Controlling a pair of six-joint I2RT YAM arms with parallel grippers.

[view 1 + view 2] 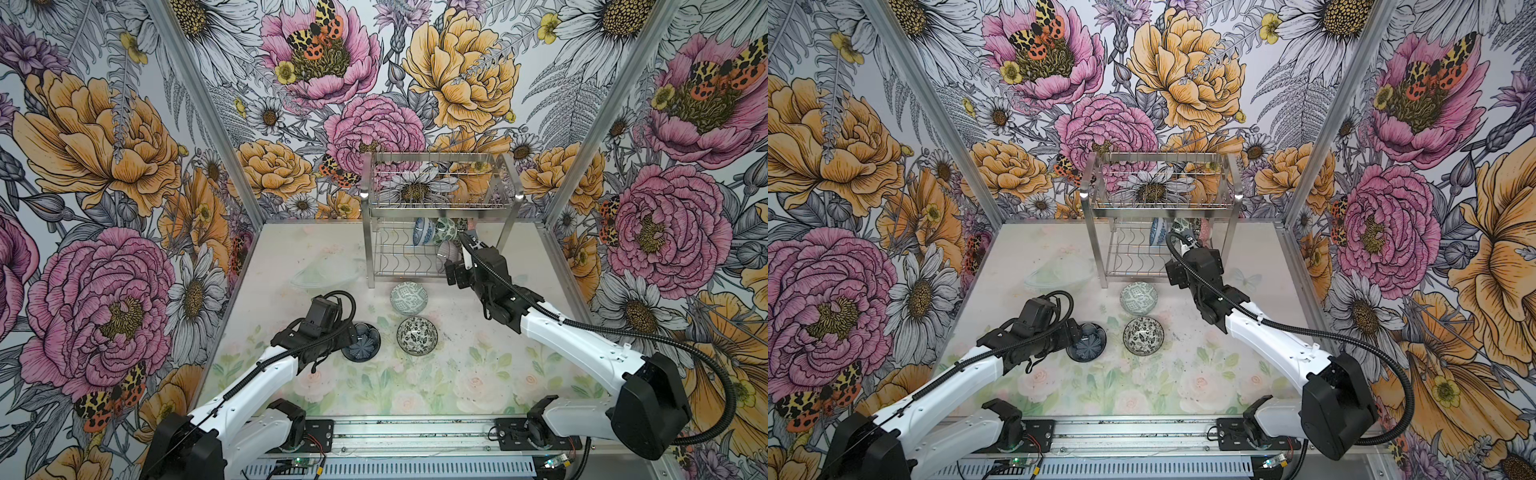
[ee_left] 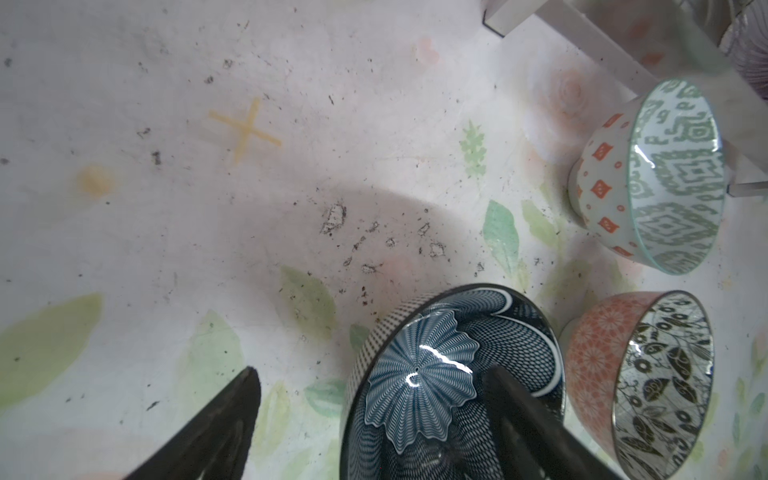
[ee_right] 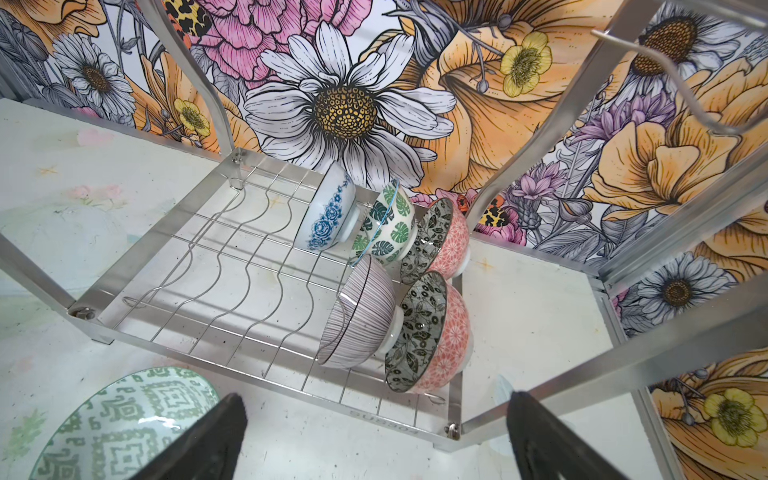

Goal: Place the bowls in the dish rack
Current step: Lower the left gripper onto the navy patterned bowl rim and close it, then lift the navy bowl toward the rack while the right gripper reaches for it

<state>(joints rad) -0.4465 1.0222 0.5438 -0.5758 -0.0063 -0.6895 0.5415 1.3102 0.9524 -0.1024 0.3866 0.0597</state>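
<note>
Left gripper (image 2: 374, 374) spread wide, straddling rim of dark blue bowl (image 2: 419, 386) at lower centre of frame, one finger inside, likely for a rim pinch. Right gripper (image 3: 376, 397) wide, empty, facing dish rack (image 3: 257, 370); five bowls (image 3: 361, 316) slotted centre-right.

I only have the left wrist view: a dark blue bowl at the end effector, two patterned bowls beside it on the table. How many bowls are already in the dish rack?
Observer: Five, tilted on edge at one end of the lower shelf of the two-tier stainless steel wire dish rack, including a white round bowl with blue flowers.
Operator: Is the right end effector carrying one?
Observer: No, it is open and empty, in front of that shelf.
Operator: Any bowl in the rack's upper wire basket?
Observer: None shows there in both top views.
</note>
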